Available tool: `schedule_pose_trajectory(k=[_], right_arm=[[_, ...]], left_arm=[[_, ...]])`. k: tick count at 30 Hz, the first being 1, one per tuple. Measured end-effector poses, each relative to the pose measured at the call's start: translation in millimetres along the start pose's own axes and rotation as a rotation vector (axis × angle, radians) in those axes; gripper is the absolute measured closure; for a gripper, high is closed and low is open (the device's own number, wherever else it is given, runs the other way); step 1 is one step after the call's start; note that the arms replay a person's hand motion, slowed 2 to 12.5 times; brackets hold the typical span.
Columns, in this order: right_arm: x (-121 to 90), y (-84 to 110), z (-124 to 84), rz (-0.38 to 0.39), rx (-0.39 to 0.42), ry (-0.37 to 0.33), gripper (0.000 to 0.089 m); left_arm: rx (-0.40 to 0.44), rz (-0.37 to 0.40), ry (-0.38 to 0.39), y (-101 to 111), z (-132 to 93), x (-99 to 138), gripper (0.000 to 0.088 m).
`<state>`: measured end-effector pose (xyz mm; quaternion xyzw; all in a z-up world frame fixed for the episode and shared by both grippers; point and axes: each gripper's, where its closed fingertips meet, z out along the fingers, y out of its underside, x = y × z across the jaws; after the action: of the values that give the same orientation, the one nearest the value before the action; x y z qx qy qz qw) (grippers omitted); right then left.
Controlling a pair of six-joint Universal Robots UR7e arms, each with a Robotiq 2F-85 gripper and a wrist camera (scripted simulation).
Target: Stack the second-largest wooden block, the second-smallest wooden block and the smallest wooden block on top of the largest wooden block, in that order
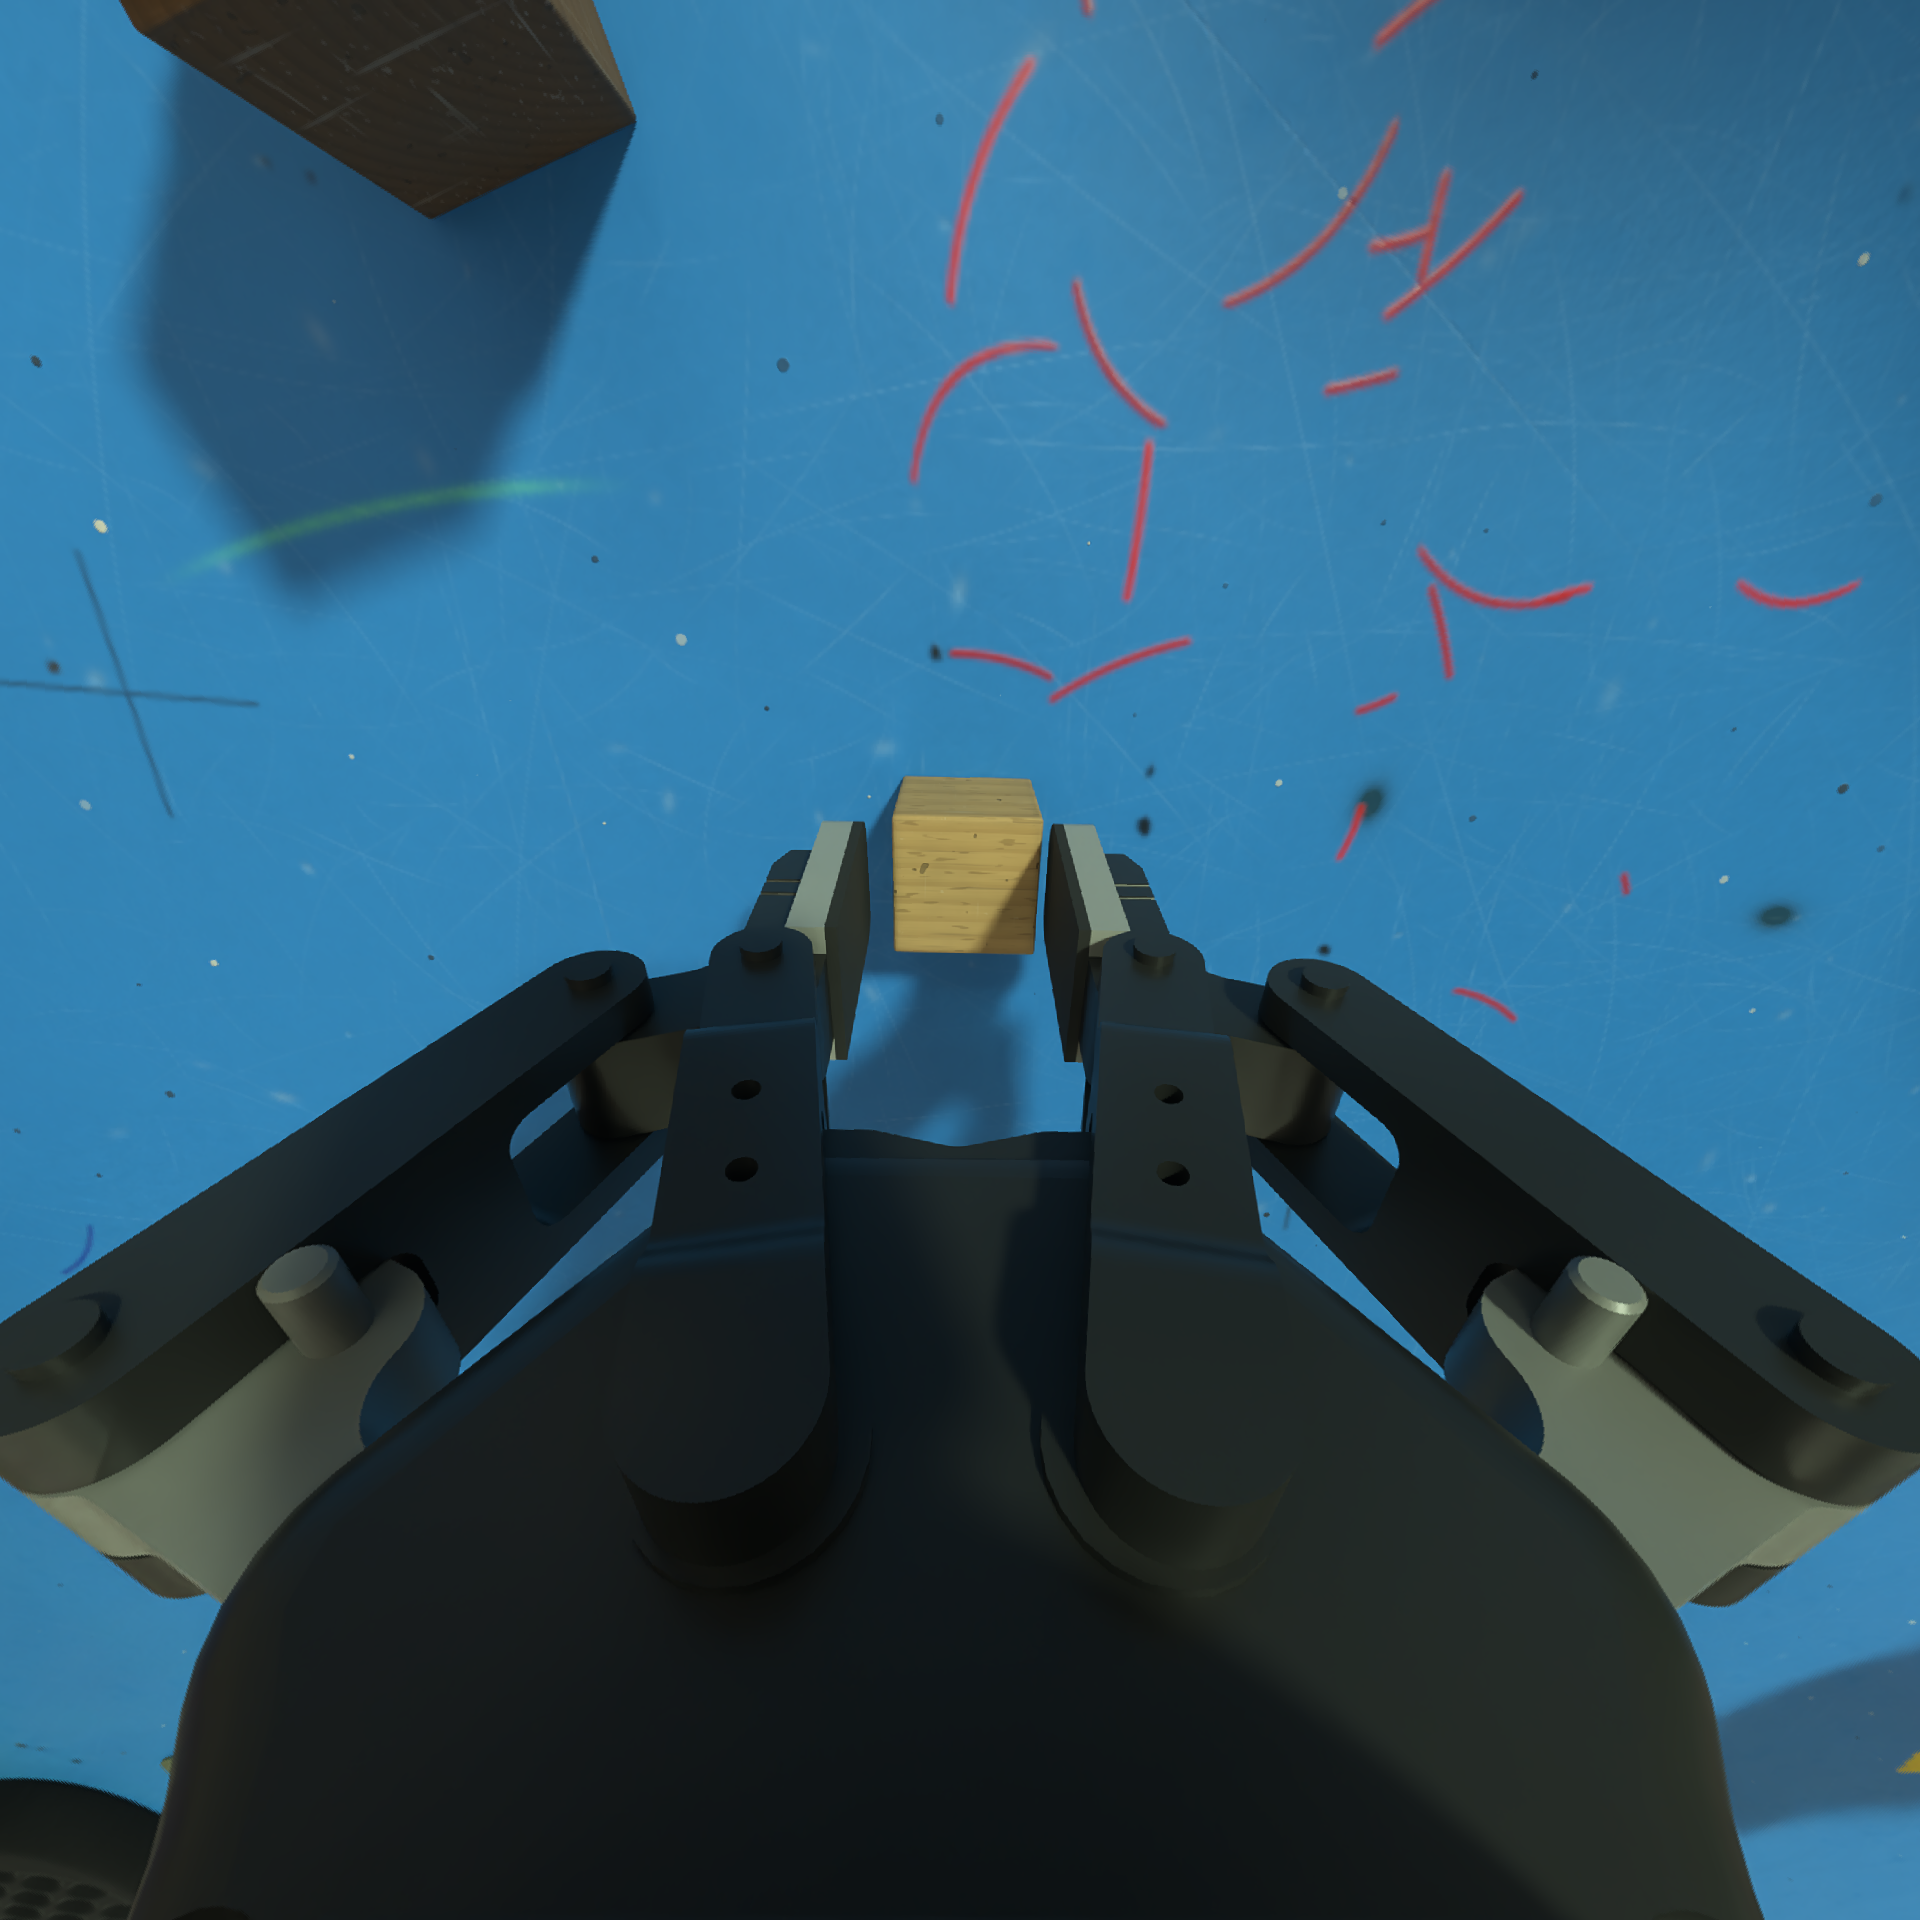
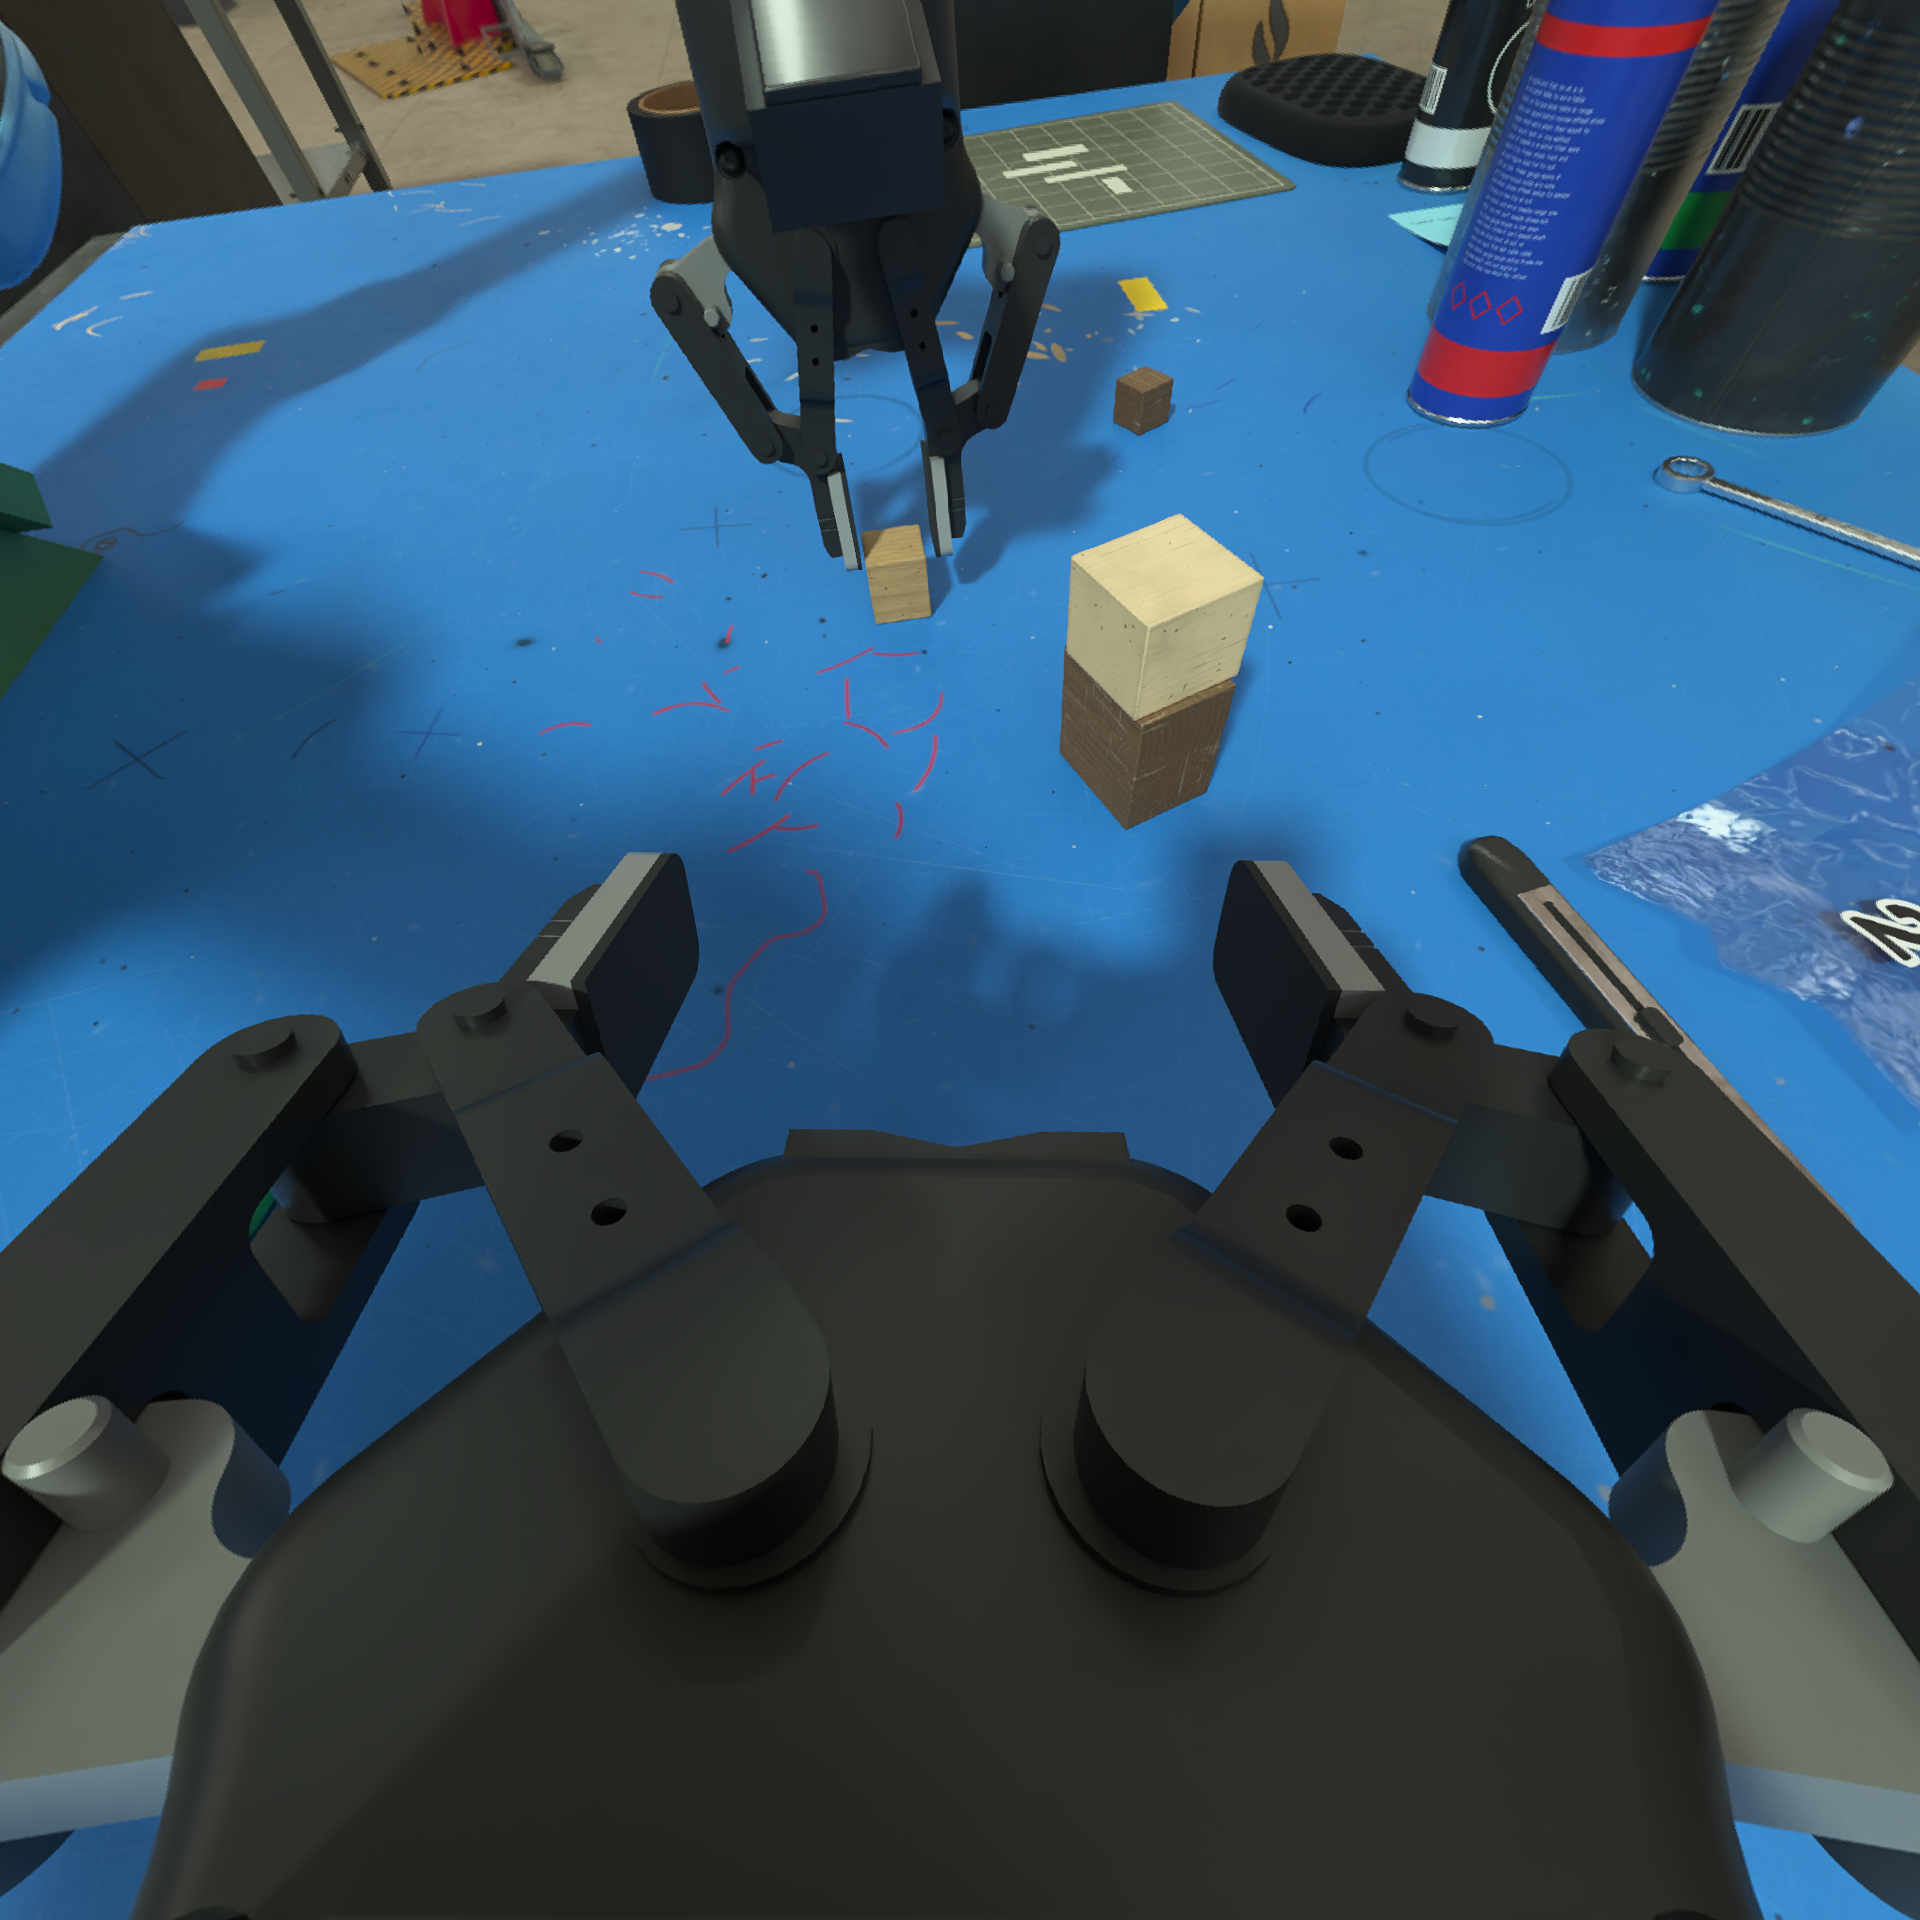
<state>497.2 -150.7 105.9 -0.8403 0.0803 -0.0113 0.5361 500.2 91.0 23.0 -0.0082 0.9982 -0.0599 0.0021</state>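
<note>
1. Tan second-smallest block (image 1: 966, 864) sits on the blue tabletop (image 1: 520, 831), between the pads of the left end effector (image 1: 958, 883); also seen from across (image 2: 898, 574).
2. Left end effector: partly open, narrow gaps visible on both sides of the block in its own wrist view, so pads look just clear of it, not clamped. In the right wrist view (image 2: 896, 540) the fingertips straddle the block near the tabletop; contact hard to judge there.
3. Pale second-largest block (image 2: 1164, 613) rests on the dark brown largest block (image 2: 1141, 753), slightly twisted against it. In the left wrist view only a corner of the dark block (image 1: 416, 94) shows, cut off by the frame edge; pale block not in view there.
4. Small dark smallest block (image 2: 1143, 399) stands alone, well apart behind the stack; not in the left view.
5. Right end effector (image 2: 956, 935): wide open, nothing between the fingers, above bare tabletop near the stack.
6. Edges: spray can (image 2: 1527, 208) and dark cylinders cut off top right, wrench (image 2: 1787, 514) and plastic bag (image 2: 1787, 852) cut off at right, utility knife (image 2: 1558, 945) partly hidden by a finger link.
7. Red scribbles (image 2: 821, 738) between the two end effectors.
</note>
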Motion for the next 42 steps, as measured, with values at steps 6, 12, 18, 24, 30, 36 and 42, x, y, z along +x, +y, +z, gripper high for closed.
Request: schedule_pose_trajectory(k=[6,12,18,24,30,36,42], right_arm=[[0,-0.3,0,-0.001,0.001,0.002,0.0039],[0,-0.8,-1,-0.001,0.002,0.005,0.0039],[1,-1.1,-2,0.000,0.004,0.007,0.0039],[1,-1.2,-2,0.000,0.005,0.008,0.0039],[1,-1.6,-2,-0.001,0.006,0.010,0.0039],[1,-2.2,-3,-0.001,0.007,0.012,0.0039],[2,-2.6,-4,0.001,0.011,0.015,0.0039]], left_arm=[[-0.008,0.003,0.009,0,3,1,0.0599],[-0.011,0.008,0.014,0,4,1,0.0634],[-0.010,0.000,0.023,0,4,1,0.0634],[-0.012,-0.030,0.031,0,4,1,0.0634],[0.012,-0.077,0.029,-3,2,0,0.0634],[0.084,-0.131,0.012,-12,-6,-6,0.0634],[0.171,-0.189,-0.027,-22,-22,-16,0.0635]])
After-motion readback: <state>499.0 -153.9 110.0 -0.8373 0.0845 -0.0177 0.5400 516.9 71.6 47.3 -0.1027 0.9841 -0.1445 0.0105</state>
